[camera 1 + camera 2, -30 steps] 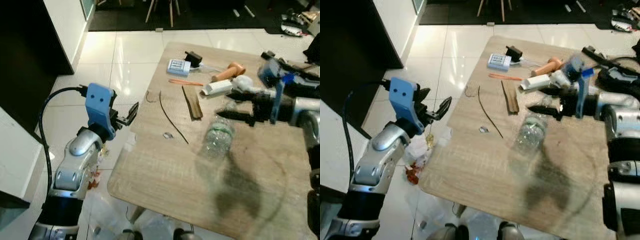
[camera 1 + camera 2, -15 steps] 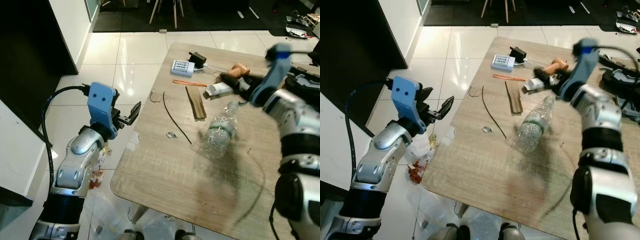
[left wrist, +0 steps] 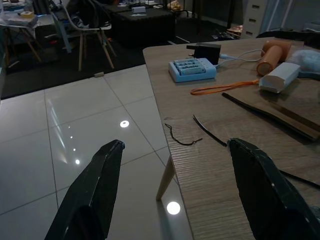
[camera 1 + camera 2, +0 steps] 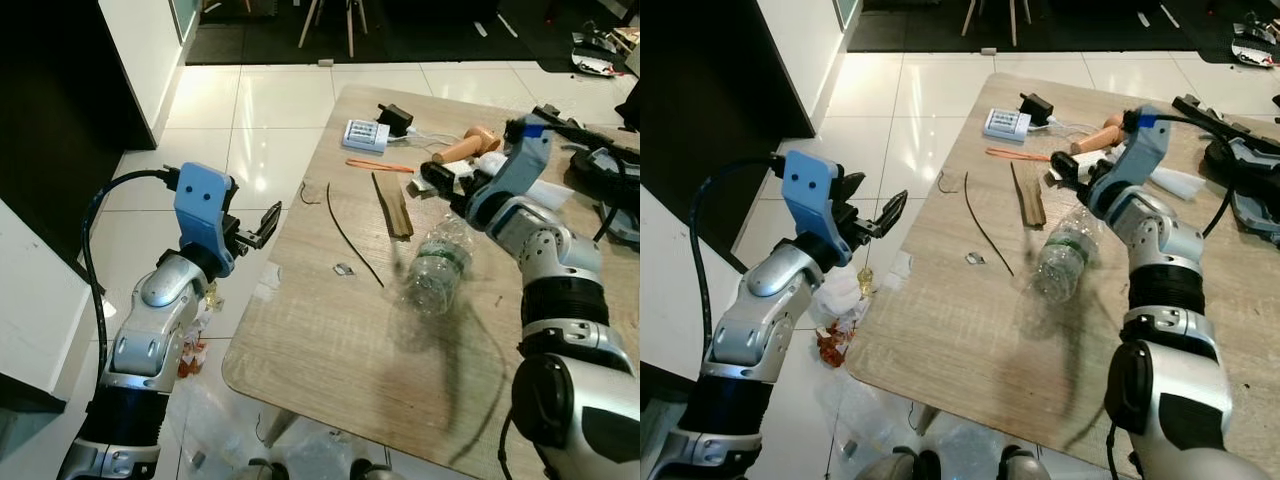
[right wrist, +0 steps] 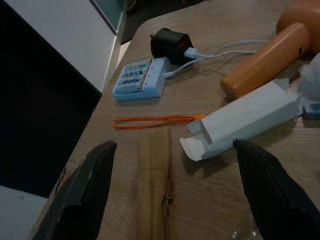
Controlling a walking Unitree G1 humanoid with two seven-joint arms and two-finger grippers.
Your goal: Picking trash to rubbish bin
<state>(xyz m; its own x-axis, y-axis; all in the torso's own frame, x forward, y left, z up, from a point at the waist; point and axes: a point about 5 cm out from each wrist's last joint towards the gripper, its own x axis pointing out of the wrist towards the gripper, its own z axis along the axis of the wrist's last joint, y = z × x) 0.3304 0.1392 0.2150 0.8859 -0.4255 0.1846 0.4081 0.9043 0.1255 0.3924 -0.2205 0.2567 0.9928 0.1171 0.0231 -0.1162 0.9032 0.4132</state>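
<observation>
My right gripper [image 5: 170, 165] hovers over the worktop [image 4: 330, 350], fingers spread wide, above the white box [image 5: 245, 117] and the wood strip [image 5: 152, 185], just beyond the neck of the bottle [image 4: 437, 268]. The bottle, clear and empty, lies on its side near the worktop's middle, touching nothing I hold. Beside the box lie an orange band [image 5: 155, 120], a battery charger [image 5: 140, 79], a black plug [image 5: 170, 46] and an orange handle [image 5: 265, 57]. My left gripper [image 3: 172, 192] hangs open off the worktop's left edge, over the tiled floor [image 3: 75, 135]. Crumpled trash [image 4: 835, 310] sits on the floor below that edge.
</observation>
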